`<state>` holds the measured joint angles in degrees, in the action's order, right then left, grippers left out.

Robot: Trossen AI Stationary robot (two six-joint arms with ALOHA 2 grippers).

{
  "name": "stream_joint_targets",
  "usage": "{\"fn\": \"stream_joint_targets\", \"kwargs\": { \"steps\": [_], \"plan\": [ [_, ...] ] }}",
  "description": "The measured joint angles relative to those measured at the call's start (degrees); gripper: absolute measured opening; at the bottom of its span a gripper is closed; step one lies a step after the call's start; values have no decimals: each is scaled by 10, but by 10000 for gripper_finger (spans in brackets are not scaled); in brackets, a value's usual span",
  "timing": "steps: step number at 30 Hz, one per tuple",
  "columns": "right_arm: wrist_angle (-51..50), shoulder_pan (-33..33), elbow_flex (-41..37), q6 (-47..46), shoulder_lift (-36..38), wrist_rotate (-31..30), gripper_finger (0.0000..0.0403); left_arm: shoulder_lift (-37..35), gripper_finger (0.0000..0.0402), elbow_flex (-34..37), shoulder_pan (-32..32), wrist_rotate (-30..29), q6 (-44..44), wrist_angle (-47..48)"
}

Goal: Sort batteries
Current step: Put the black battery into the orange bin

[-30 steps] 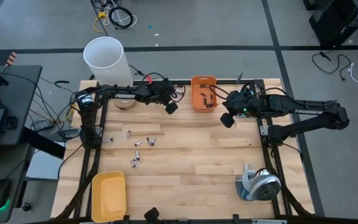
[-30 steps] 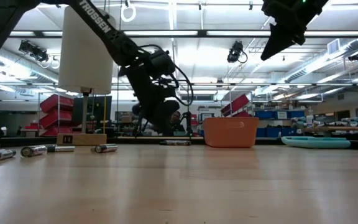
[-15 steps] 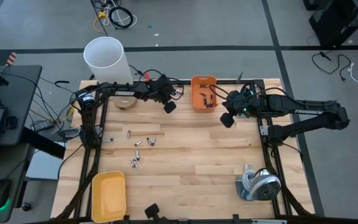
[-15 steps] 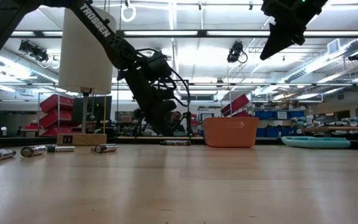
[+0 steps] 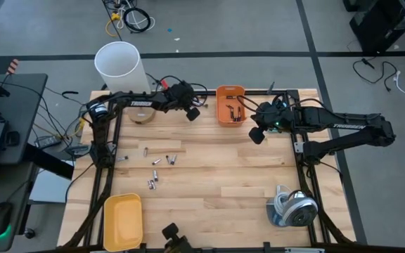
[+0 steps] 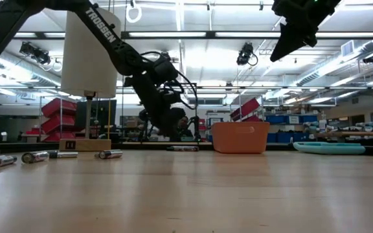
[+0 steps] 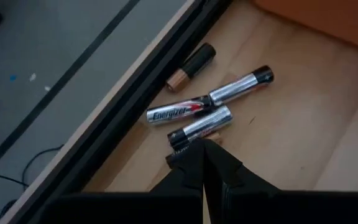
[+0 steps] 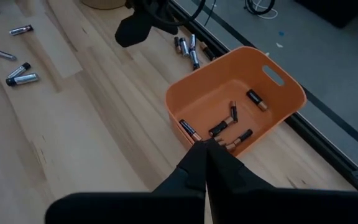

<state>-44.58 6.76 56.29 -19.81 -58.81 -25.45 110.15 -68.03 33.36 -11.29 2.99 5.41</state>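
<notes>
Pale wooden tabletop point(image 5: 209, 169) is carrying scattered small cylindrical batteries point(image 5: 156, 161); left gripper point(image 5: 193, 112), fingers closed and empty, is hovering near the far edge; right gripper point(image 5: 256, 135), likewise closed and empty, is hovering beside the orange plastic bin point(image 5: 230, 105).

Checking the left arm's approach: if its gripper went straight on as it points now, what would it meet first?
Probably the nearest silver battery, just beyond the shut left gripper; depth is uncertain.

Two black arms point(image 5: 343, 130) lettered TROSSEN in white.
</notes>
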Motion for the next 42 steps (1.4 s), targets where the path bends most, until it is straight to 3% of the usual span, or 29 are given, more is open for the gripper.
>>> {"fn": "stream_joint_targets", "kwargs": {
  "steps": [12, 21, 26, 30, 34, 42],
  "plan": [
    [0, 0, 0, -2, 0, 0, 0, 29, 0, 1, 1, -3, 16, 12],
    [0, 0, 0, -2, 0, 0, 0, 27, 0, 0, -2, 111, 4, 68],
    [4, 0, 0, -2, 0, 0, 0, 26, 0, 0, -5, 96, 7, 22],
    [5, 0, 0, -2, 0, 0, 0, 26, 0, -2, 5, 39, 18, -28],
    [4, 0, 0, -2, 0, 0, 0, 27, 0, -2, 24, 20, 29, -36],
    [14, 0, 0, 0, -1, 0, 0, 31, 0, 6, 45, 37, 43, -8]
  ]
}}
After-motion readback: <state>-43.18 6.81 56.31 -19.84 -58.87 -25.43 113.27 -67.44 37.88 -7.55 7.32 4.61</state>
